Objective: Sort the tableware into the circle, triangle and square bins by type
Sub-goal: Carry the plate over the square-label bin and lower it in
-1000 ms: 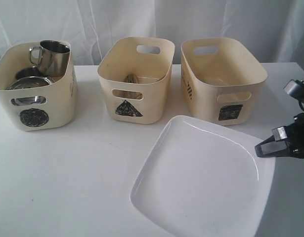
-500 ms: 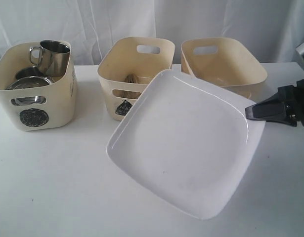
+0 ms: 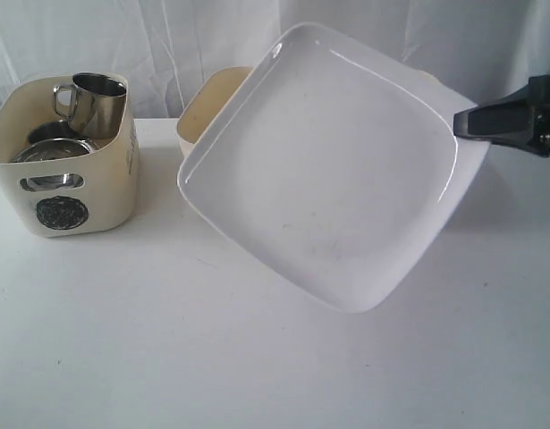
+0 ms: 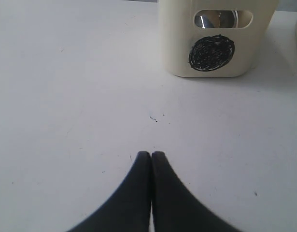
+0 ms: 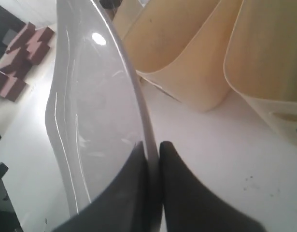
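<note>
While aloft, plate (image 3: 328,170) rim between fingers (image 5: 187,198)

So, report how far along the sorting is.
Done: a steel mug stands in the circle bin. In hand: the right gripper is shut on the rim of the white plate, holding it tilted above the table, in front of the other bins. Left: the plate is not yet in a bin. The left gripper is shut and empty.

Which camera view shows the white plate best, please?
The exterior view: the whole plate shows, tilted, its rim pinched by the right gripper. The right wrist view shows it edge-on; the left wrist view, not at all.
</note>
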{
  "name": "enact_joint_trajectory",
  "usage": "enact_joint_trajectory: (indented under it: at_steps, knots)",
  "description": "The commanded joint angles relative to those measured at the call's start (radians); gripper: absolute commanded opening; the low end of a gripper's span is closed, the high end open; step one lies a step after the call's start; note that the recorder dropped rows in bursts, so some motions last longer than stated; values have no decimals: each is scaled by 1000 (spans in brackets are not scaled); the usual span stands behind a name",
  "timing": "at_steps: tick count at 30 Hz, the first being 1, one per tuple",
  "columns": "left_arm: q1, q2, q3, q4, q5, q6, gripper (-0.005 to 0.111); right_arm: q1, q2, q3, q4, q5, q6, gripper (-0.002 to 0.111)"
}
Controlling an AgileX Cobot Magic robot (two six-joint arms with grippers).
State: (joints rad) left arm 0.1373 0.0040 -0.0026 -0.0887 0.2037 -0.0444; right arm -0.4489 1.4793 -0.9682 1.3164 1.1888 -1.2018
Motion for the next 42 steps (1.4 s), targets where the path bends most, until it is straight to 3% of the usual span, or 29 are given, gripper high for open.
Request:
enact_joint_trajectory:
  at_steps: [1, 9, 30, 37, 42]
  knots:
    - [0, -4, 3, -6, -2, -2, 0, -1, -12, -30, 105, 32, 21, 0]
    - [0, -4, 3, -6, -2, -2, 0, -1, -12, -102, 239, -120, 21, 0]
    - [0, -4, 3, -6, -2, -2, 0, -1, 9, -356, 198, -796, 30, 0]
    - [0, -4, 3, -6, -2, -2, 0, 9, 62, -362, 95, -813, 29, 0]
    - [0, -4, 3, -6, -2, -2, 0, 79, 93, -362, 95, -864, 7, 0]
